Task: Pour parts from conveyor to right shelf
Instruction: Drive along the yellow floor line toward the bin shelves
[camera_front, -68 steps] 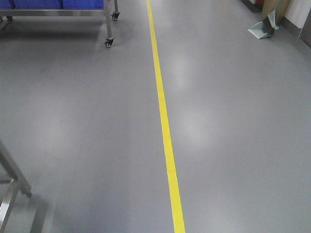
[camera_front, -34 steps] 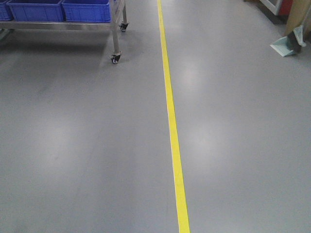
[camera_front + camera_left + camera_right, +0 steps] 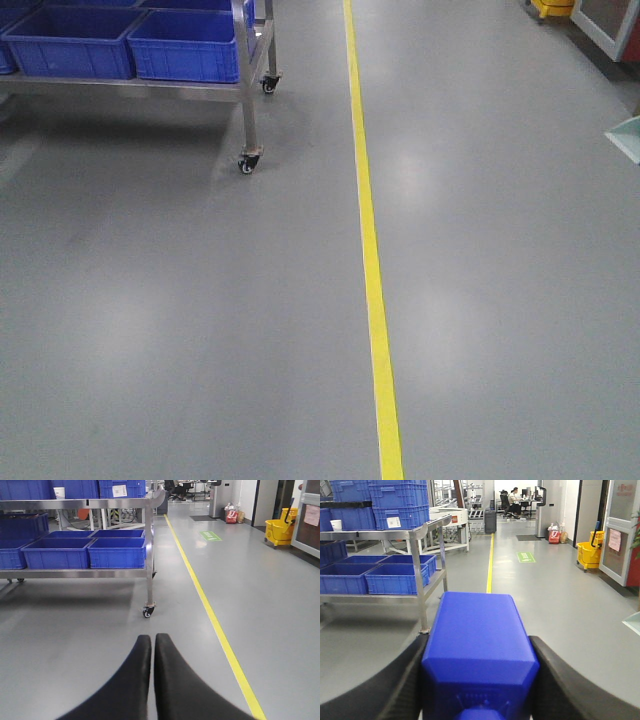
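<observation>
A bright-blue part fills the right wrist view, and my right gripper is shut on it, one black finger on each side. In the left wrist view my left gripper hangs over bare grey floor, shut with nothing in it. The steel shelf on caster wheels stands ahead at the left, with large blue bins on its lower level. The same shelf shows in the left wrist view, and the shelf also shows left of the part in the right wrist view. The conveyor is out of view.
A yellow floor line runs straight ahead, just right of the shelf's caster. A yellow mop bucket stands far right by a door. A pale dustpan lies at the right edge. Grey floor lies all around.
The view has advanced along the yellow line: the shelf with blue bins has come nearer and lower in frame. A steel frame at the lower left has dropped out of view.
</observation>
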Robot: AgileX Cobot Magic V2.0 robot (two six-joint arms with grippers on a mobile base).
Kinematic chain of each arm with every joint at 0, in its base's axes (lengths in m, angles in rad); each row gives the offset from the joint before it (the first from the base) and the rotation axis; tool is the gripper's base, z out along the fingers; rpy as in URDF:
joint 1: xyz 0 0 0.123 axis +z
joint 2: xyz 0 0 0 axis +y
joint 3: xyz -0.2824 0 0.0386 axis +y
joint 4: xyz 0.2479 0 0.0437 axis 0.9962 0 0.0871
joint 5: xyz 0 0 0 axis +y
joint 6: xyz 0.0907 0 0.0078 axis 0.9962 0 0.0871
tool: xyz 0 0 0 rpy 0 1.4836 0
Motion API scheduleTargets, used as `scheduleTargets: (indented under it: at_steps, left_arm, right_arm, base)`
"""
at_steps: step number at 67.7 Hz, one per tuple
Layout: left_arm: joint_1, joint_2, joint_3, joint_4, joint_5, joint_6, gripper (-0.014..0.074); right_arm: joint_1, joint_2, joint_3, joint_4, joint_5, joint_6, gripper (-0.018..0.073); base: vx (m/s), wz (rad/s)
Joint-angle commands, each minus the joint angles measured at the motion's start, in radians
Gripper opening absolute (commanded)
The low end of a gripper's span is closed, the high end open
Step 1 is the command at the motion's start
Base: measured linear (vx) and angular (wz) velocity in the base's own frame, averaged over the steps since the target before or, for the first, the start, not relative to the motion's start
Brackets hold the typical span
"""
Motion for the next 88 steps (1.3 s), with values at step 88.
scheduleTargets:
  at_steps: [88]
  left_arm:
    - [-0.005,-0.005,-0.019,-0.001,-0.072,-0.007,-0.0006]
  right_arm:
    - [-0.002,0.012,-0.025,0.004,-0.077,0.0,-0.0005]
  base:
    - [0.7,0.11]
